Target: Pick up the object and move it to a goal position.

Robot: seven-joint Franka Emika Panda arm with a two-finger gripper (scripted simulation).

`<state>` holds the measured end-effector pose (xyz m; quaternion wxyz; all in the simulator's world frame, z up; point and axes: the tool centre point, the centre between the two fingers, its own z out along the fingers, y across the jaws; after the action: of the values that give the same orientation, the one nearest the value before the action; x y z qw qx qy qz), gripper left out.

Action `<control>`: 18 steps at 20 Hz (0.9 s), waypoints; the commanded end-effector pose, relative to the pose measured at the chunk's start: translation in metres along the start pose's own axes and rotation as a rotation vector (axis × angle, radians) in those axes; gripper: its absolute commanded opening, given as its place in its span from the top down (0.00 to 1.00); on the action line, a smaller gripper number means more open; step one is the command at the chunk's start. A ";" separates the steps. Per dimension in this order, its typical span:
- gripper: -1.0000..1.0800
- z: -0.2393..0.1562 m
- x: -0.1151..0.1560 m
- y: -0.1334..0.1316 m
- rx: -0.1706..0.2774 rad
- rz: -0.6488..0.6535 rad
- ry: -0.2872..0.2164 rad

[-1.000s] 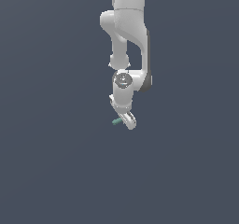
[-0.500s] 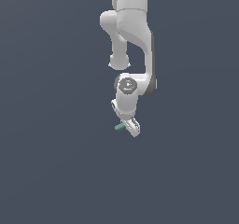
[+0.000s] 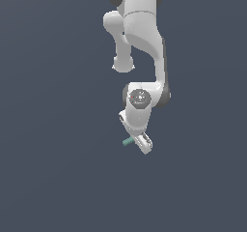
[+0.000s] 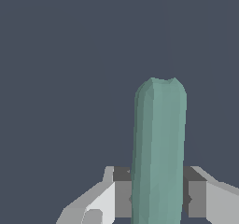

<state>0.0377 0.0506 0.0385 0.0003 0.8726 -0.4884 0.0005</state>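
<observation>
A white Panda arm reaches down over a plain slate-grey surface, its gripper clamped on a short teal-green rod.

The exterior view shows only a stub of the rod poking out toward that view's left from the tilted claw. The wrist view fills in the rest: the rod stands squeezed between two grey finger pads, both touching it, its rounded free end pointing away. Bare, uniform surface surrounds arm and rod on every side.
</observation>
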 end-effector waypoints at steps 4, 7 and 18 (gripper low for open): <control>1.00 -0.006 0.007 -0.031 0.000 0.000 0.000; 1.00 -0.009 0.010 -0.045 0.000 0.000 0.000; 1.00 -0.015 0.018 -0.076 0.000 0.000 -0.001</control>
<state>0.1084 0.0743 0.0527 0.0001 0.8725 -0.4886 0.0001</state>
